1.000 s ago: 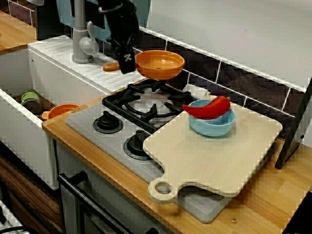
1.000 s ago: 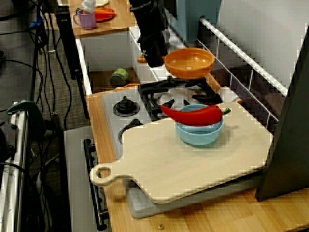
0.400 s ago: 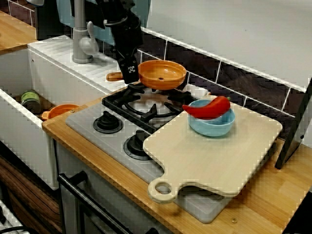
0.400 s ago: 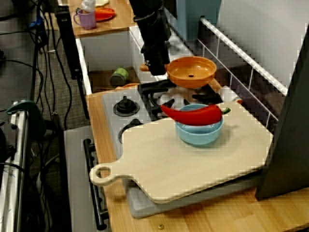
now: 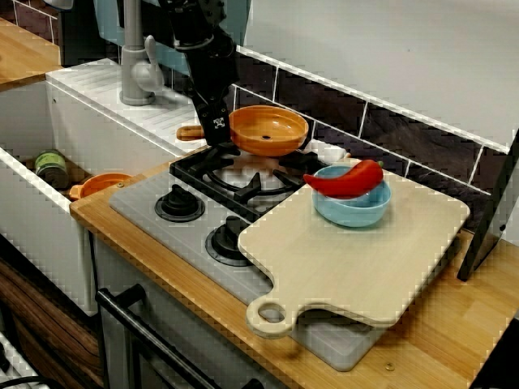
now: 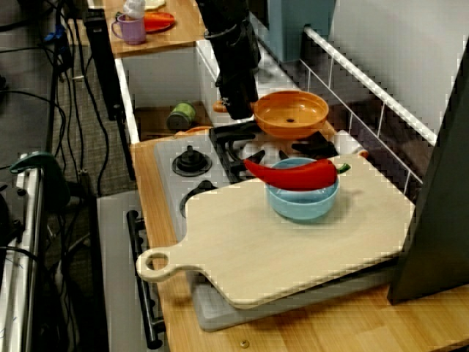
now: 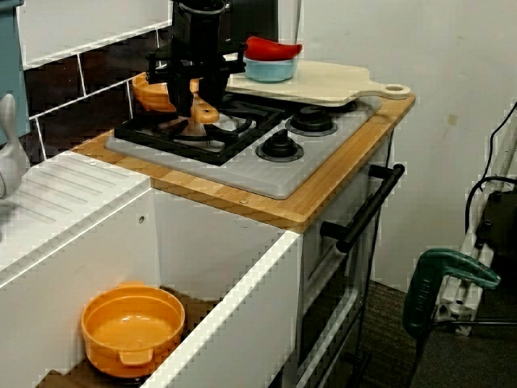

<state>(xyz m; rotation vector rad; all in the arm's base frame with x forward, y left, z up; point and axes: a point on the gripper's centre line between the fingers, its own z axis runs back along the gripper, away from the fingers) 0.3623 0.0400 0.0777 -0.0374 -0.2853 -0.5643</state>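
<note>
My gripper [image 5: 212, 130] is shut on the handle [image 5: 190, 132] of an orange pan [image 5: 269, 130]. The pan hangs level, low over the black grate [image 5: 235, 174] of the stove's back burner; whether it touches the grate I cannot tell. In the view along the counter the gripper [image 6: 238, 110] stands to the left of the pan [image 6: 290, 112]. From the sink side the black gripper [image 7: 200, 101] hides most of the pan [image 7: 153, 90]. Just right of the pan, a blue bowl [image 5: 351, 203] holding a red pepper [image 5: 345, 178] sits on a wooden cutting board [image 5: 357, 251].
The board covers the right half of the stove. Two knobs [image 5: 179, 203] sit at the stove's front. Left of the stove, a sink holds an orange bowl [image 7: 133, 330] and a green can [image 5: 51, 168]. A grey tap [image 5: 138, 57] stands behind the gripper. A dark panel [image 5: 495, 211] leans at far right.
The gripper has come down with the pan, from well above the back burner to just over its grate.
</note>
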